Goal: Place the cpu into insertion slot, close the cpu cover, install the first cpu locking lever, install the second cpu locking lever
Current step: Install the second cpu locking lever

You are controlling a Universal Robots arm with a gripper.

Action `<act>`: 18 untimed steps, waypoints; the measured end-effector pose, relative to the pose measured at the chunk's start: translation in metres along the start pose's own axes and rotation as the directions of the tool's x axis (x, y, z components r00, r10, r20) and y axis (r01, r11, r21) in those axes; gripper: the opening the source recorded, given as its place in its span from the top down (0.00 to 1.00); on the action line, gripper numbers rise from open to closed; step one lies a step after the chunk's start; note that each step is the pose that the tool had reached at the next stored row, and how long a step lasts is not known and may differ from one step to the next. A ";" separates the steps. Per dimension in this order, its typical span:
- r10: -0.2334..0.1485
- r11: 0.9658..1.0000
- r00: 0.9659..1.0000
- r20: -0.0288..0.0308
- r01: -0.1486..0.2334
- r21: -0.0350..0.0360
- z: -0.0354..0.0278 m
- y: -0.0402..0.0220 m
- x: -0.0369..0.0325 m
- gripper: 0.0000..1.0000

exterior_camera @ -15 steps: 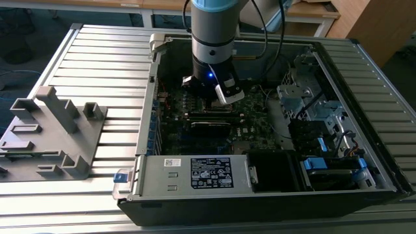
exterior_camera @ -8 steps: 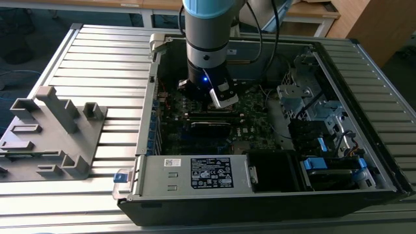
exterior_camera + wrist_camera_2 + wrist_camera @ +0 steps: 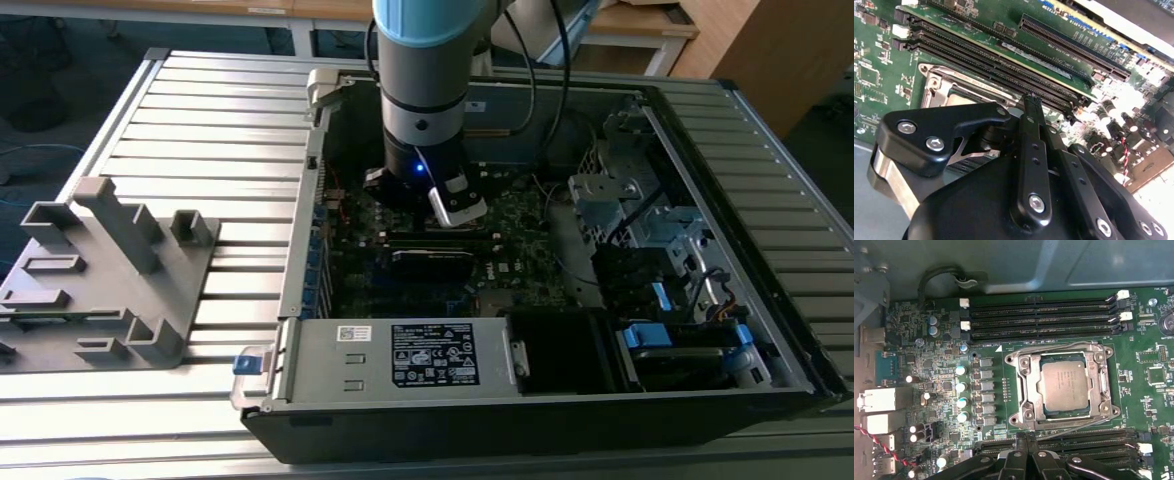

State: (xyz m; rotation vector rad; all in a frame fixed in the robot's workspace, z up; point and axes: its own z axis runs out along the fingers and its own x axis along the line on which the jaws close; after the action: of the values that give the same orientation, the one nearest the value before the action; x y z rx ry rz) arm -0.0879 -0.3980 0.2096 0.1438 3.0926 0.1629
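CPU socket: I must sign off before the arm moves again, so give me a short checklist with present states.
1. cpu seated flat in the insertion slot: ok.
2. cpu cover lying closed around the chip: ok.
3. Locking levers latched: cannot tell.
4. gripper empty: ok.
5. Arm inside the computer case, above the motherboard: ok.

No print can be read — the power supply's label (image 3: pixel 434 355) stays illegible

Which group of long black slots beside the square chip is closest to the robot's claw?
In the first wrist view, the slots just beside the gripper are nearest; the other group lies beyond the cpu.
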 end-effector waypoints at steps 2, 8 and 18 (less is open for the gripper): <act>0.000 1.000 1.000 0.000 0.000 0.000 0.0001 0.0001 0.0000 0.89; 0.000 1.000 1.000 0.000 0.000 0.000 0.0039 -0.0004 0.0002 0.89; 0.001 1.000 1.000 -0.001 -0.001 -0.017 0.0059 -0.0006 0.0003 0.89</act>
State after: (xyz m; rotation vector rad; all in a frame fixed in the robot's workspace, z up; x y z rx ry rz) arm -0.0880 -0.3979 0.2036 0.1443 3.0917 0.1887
